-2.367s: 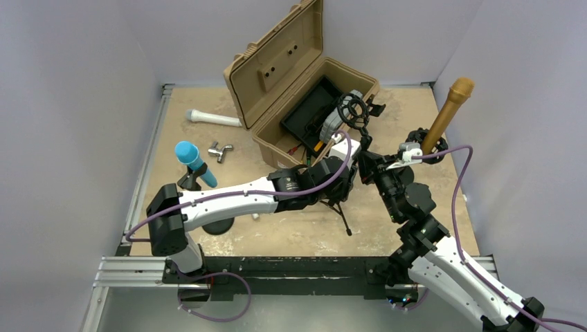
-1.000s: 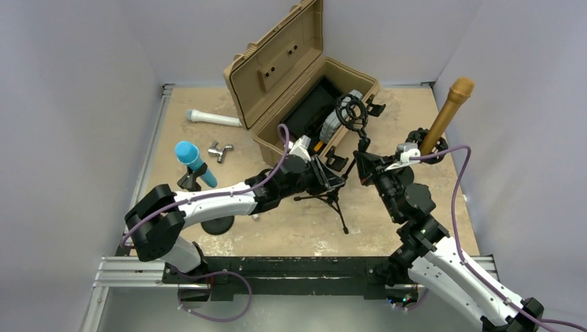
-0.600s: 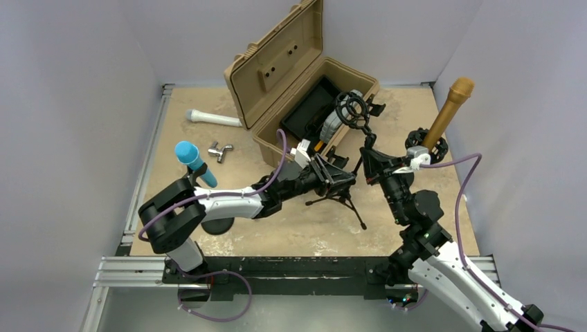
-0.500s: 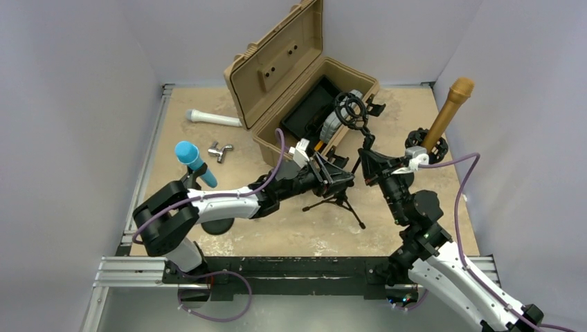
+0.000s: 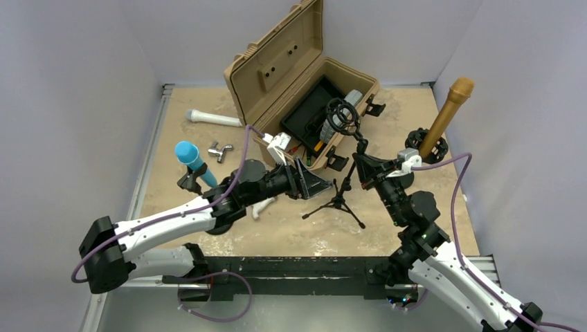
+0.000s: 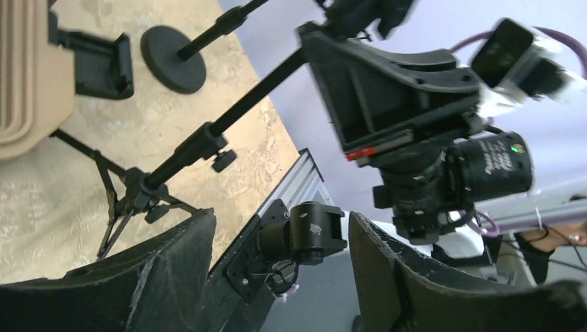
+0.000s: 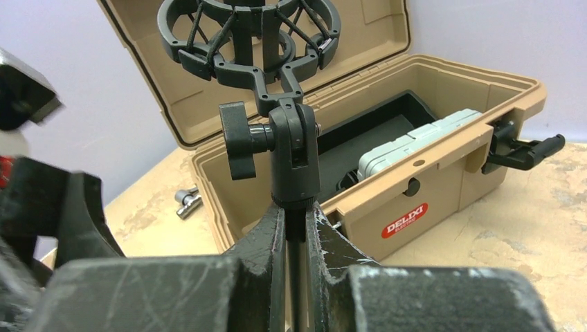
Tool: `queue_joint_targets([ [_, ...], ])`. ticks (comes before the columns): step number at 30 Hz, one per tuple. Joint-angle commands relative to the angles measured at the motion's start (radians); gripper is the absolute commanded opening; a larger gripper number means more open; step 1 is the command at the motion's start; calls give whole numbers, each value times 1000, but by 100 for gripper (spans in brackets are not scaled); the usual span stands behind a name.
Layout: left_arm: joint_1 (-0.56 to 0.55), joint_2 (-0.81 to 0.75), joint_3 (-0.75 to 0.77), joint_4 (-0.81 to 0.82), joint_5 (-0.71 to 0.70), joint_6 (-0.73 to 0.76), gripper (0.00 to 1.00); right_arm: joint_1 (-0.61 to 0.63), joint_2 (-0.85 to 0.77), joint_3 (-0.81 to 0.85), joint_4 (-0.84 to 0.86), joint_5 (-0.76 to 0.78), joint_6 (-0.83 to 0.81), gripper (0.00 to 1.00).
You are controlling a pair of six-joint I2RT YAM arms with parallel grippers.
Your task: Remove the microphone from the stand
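- The right fingers (image 7: 266,242) are clamped on the upright pole of the black tripod stand (image 5: 337,200), just below its swivel joint.
- At the top of that stand, the black ring-shaped shock mount (image 7: 242,69) holds nothing.
- A silver-grey ribbed box (image 7: 415,142) lies inside the open tan plastic case (image 5: 277,62). It is behind the mount and apart from it.
- The left fingers (image 6: 166,277) are spread wide with nothing between them. They are high over the sandy tabletop (image 5: 291,235), just left of the tripod legs and not touching them.
- In the left wrist view, the stand's pole and the right arm's wrist show beyond the gap between the fingers.
- A blue-headed microphone (image 5: 190,158) sits in a black holder at the left of the tabletop.
- A tan microphone (image 5: 450,111) stands tilted on a round black base at the right.
- A white microphone (image 5: 211,119) lies flat on the tabletop, left of the case.
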State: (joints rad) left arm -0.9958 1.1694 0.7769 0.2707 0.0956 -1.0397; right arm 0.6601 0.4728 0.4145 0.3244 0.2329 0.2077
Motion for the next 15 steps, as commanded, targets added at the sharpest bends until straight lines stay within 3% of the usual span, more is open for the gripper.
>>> queue_joint_targets([
  [1,24,-45,130,-105,104,230,71,2,-8,2,133,-46,-22,0],
  [4,94,29,327,-360,184,194,72,1,-10,-4,140,-60,-27,0],
  [8,199,75,409,-310,302,84,71,2,-14,-5,134,-73,-28,0],
  [15,257,168,598,-446,231,84,72,2,-38,-22,126,-81,-24,0],
])
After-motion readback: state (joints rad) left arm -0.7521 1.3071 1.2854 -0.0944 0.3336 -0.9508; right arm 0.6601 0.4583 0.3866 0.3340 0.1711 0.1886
